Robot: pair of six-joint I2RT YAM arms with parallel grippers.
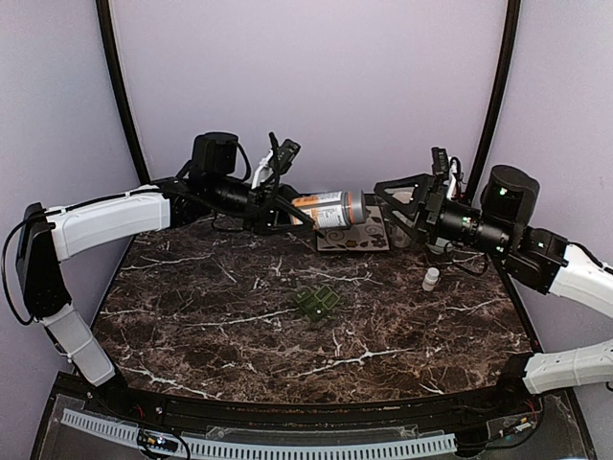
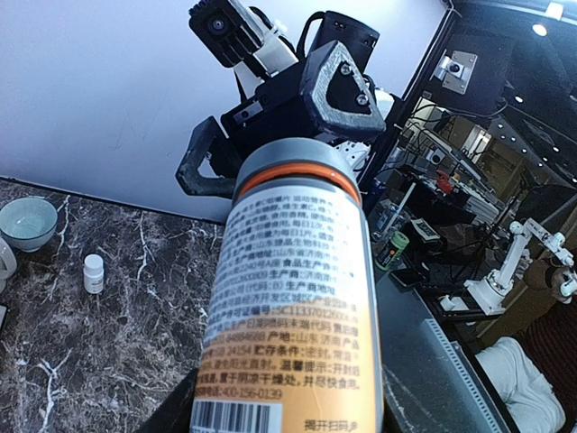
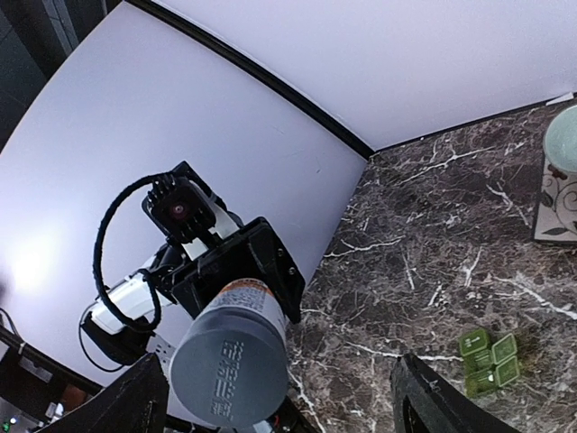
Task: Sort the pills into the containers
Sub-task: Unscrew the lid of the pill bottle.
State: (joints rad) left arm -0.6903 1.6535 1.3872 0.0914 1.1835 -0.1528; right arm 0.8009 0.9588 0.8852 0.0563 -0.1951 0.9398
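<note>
The left tool (image 1: pixel 299 211) is clamped on the body of a large pill bottle (image 1: pixel 326 208) with an orange and white label, holding it on its side above the worktop (image 1: pixel 192 326), its grey cap (image 1: pixel 355 208) turned towards the right tool (image 1: pixel 383 205). The right tool is spread wide and grips nothing. It faces the cap end-on and close to it, and whether either finger touches the cap cannot be told. The dark-green pill organiser (image 1: pixel 317 302) lies flat on the worktop, below both tools and nearer the arm bases, well apart from each. A pale patterned tray (image 1: pixel 352 238) sits under the gap between the tools. A small white bottle (image 1: pixel 431 279) stands upright below the right tool, and a pale bowl (image 2: pixel 27 221) rests beyond it.
</note>
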